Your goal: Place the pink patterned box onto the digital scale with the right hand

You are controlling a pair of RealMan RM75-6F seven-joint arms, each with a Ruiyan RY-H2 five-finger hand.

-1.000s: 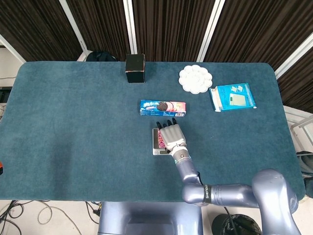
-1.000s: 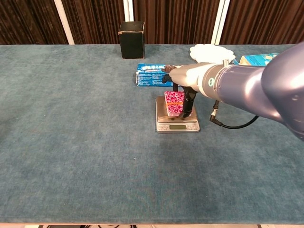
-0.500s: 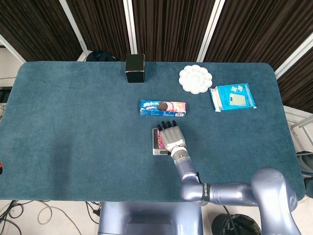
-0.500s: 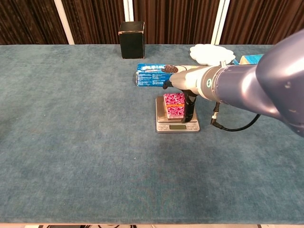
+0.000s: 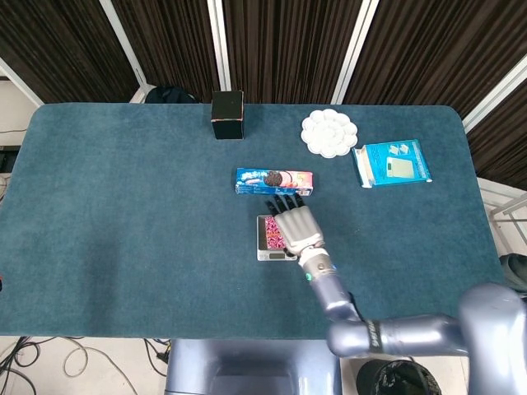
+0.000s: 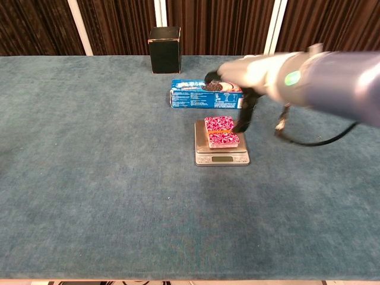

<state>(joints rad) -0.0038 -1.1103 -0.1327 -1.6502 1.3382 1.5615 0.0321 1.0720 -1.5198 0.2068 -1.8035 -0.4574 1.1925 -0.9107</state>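
Release is recorded at this moment. Half a second ago the pink box already lay flat on the scale, the hand beside it; now the pink box (image 6: 221,131) is seen lying flat on the scale (image 6: 221,155), centred on the platform, with nothing gripping it. The right hand (image 6: 243,80) is raised above and behind the box in the chest view, its image smeared by motion. Dark fingers (image 6: 244,116) hang down, their tips near the box's right edge; whether contact remains cannot be told through the blur. In the head view the right hand (image 5: 296,224) is seen palm-down with fingers spread apart, over the right part of the scale (image 5: 263,253), and only a strip of the pink box (image 5: 273,237) is visible beside it. Nothing is held in the hand.

The left hand is not seen in either view.

A blue biscuit packet (image 6: 205,94) lies just behind the scale, apart from it. A black box (image 6: 164,49), a white palette (image 5: 329,132) and a blue carton (image 5: 392,162) lie further back on the table (image 6: 89,178).

Judgement: placement is taken as done; only withdrawal of the arm remains, and the box should not be brushed on the way out.
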